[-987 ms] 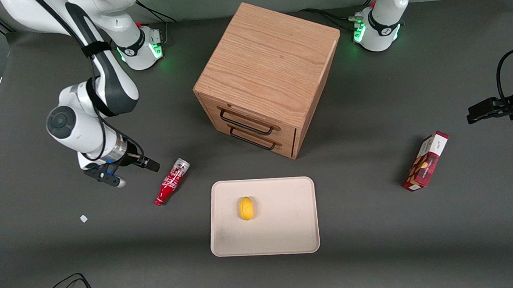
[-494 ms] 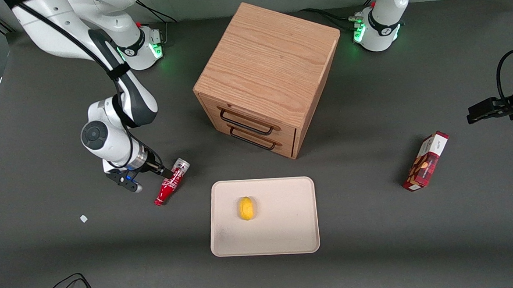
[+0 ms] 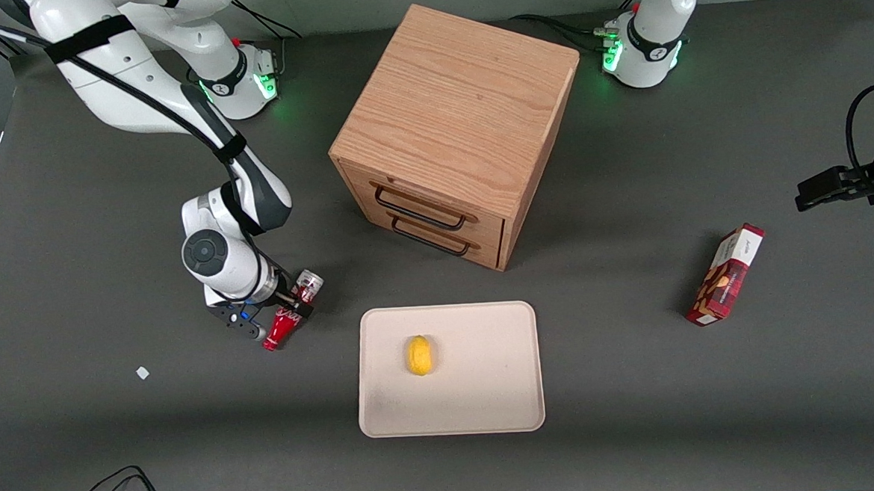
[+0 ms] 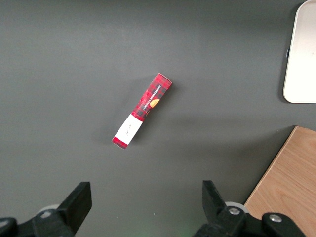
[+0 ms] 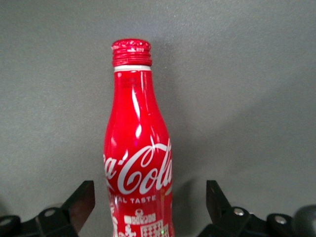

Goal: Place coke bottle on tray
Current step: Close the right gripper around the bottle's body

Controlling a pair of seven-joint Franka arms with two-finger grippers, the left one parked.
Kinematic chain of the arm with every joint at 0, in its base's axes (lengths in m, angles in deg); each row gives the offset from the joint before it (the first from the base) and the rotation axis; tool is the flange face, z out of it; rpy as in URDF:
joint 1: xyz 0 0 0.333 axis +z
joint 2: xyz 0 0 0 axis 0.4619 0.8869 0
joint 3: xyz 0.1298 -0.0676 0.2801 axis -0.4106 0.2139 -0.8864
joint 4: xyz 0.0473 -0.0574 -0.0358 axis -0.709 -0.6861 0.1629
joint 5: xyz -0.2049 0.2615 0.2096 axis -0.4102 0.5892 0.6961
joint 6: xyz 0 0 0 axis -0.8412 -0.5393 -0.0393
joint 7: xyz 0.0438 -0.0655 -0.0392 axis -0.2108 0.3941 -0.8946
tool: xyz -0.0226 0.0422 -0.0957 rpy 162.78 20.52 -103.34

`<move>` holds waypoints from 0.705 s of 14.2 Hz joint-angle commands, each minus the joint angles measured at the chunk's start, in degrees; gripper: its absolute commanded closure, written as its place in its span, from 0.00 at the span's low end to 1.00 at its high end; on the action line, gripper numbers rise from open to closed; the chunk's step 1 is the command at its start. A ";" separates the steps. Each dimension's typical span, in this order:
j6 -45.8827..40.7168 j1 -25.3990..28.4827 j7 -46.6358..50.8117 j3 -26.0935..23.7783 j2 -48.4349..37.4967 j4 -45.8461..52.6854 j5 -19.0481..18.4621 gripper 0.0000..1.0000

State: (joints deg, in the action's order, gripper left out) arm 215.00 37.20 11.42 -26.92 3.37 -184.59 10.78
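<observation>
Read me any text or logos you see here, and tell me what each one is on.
"Coca-Cola", white script: coke bottle, lying between the fingers of the open gripper.
"AL TASTE", start cut off: same bottle, under the logo.
Small print lower on the bottle: unreadable.
Snack box: lettering too small to read.
Tray, cabinet: no text.

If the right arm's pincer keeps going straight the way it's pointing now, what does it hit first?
Most likely the coke bottle: the open pincer hangs over it, one finger on either side. How much height remains is unclear.

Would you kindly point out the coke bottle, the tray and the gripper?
coke bottle (image 5: 138, 148): right wrist view, red body.
tray (image 3: 489, 392): front view, bare floor.
gripper (image 5: 148, 205): right wrist view, midway between open fingertips, straddling the bottle.
</observation>
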 commanded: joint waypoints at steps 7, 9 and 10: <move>0.03 0.42 3.28 0.17 2.97 3.28 -2.61 0.00; 0.03 0.42 3.98 0.17 2.97 3.37 -2.70 0.90; 0.03 0.77 3.99 0.17 2.88 3.37 -3.65 1.00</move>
State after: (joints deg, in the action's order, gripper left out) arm 215.03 37.21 12.64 -26.92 5.73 -182.31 9.89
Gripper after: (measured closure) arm 0.194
